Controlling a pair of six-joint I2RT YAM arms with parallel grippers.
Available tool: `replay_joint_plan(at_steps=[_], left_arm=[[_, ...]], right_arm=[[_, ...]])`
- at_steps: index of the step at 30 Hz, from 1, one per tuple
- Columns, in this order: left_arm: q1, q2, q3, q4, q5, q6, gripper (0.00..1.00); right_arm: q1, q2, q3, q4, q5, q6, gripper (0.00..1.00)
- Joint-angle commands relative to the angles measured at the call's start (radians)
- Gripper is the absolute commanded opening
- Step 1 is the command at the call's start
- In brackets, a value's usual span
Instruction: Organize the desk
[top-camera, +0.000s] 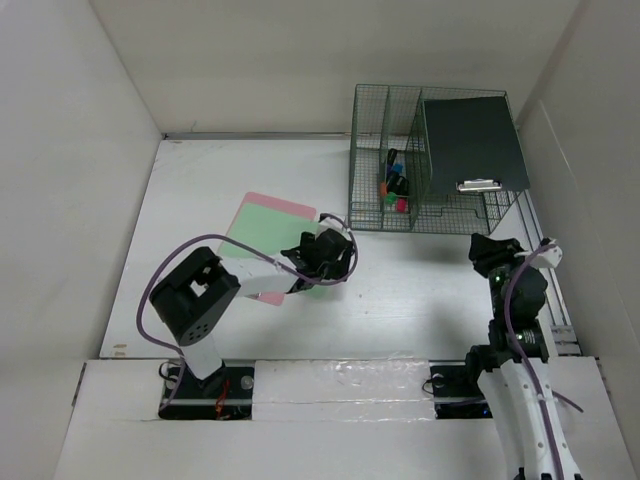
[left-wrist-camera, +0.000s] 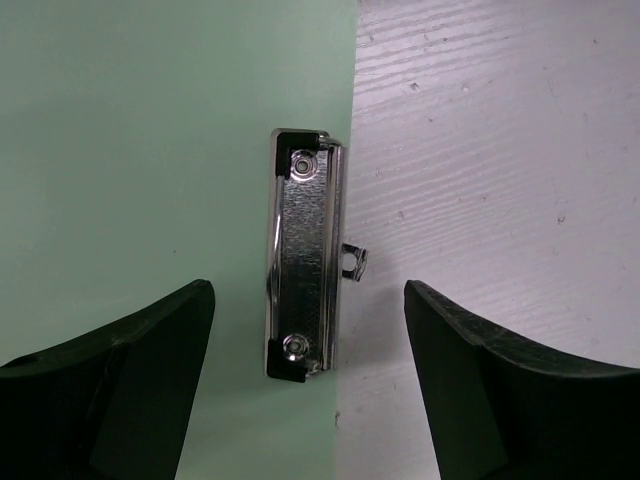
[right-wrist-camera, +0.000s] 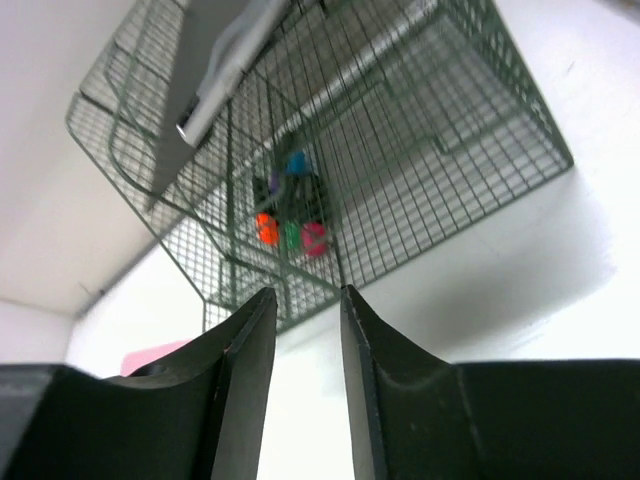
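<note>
Desk (top-camera: 430, 290) beneath wide-open left claw (left-wrist-camera: 310, 300), over metal clip (left-wrist-camera: 300, 270) of green clipboard (left-wrist-camera: 150, 150); right claw (right-wrist-camera: 307, 300) narrowly parted.

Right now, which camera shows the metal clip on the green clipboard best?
The left wrist view: the metal clip sits sharp and central inside the open left gripper, at the edge of the green clipboard. In the top external view the left gripper hides it. The right wrist view does not show it.

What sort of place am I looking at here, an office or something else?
Probably a robot test cell, not an office: a white desk boxed in by plain white walls, two robot arms bolted at its near edge, and a green wire organizer holding a clipboard.
</note>
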Motion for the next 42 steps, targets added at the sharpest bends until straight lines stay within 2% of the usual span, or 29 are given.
replay_joint_plan(at_steps=[1,5,6,8,9,10,11,12,14,21,27,31,35,37,39,42], left_arm=[[-0.001,0.03,0.044,0.027,0.007,0.042,0.71],[-0.001,0.059,0.044,0.02,-0.016,0.051,0.61],[-0.001,0.065,0.041,0.018,-0.024,0.057,0.54],[-0.015,0.076,0.044,0.004,-0.047,0.059,0.52],[-0.015,0.087,0.044,0.001,-0.059,0.062,0.46],[-0.029,0.096,0.044,0.001,-0.082,0.063,0.46],[-0.043,0.102,0.044,-0.002,-0.094,0.063,0.35],[-0.043,0.119,0.049,-0.012,-0.099,0.065,0.15],[-0.043,0.134,0.061,-0.034,-0.111,0.062,0.0],[-0.052,0.029,0.008,-0.03,-0.107,0.04,0.0],[-0.052,-0.169,-0.034,-0.007,-0.004,0.0,0.0],[-0.052,-0.224,-0.069,0.023,0.054,-0.024,0.0],[-0.061,-0.25,-0.072,0.007,0.05,-0.023,0.0],[-0.061,-0.26,-0.075,0.009,0.053,-0.026,0.0],[-0.061,-0.284,-0.072,-0.002,0.067,-0.023,0.0],[-0.061,-0.309,-0.085,0.007,0.076,-0.024,0.0]], right_arm=[[0.007,0.018,-0.011,0.08,-0.071,-0.004,0.38],[0.007,0.033,-0.005,0.1,-0.046,-0.036,0.5],[0.007,0.035,0.019,0.088,-0.039,-0.051,0.52],[0.007,0.036,0.038,0.072,-0.023,-0.062,0.57],[0.007,0.039,0.046,0.075,-0.025,-0.065,0.58],[0.007,0.042,0.047,0.089,-0.032,-0.065,0.58],[0.007,0.05,0.049,0.092,-0.038,-0.065,0.6],[0.007,0.054,0.05,0.091,-0.048,-0.061,0.61],[0.007,0.067,0.052,0.092,-0.062,-0.052,0.63],[0.007,0.077,0.049,0.107,-0.118,-0.059,0.67],[0.047,0.209,0.046,0.178,-0.307,-0.105,0.74],[0.205,0.408,0.098,0.225,-0.301,-0.193,0.83],[0.451,0.689,0.219,0.227,-0.295,-0.26,0.88],[0.515,0.734,0.243,0.286,-0.302,-0.25,0.9],[0.593,0.783,0.241,0.386,-0.308,-0.183,0.96],[0.612,0.814,0.247,0.435,-0.319,-0.159,0.98]])
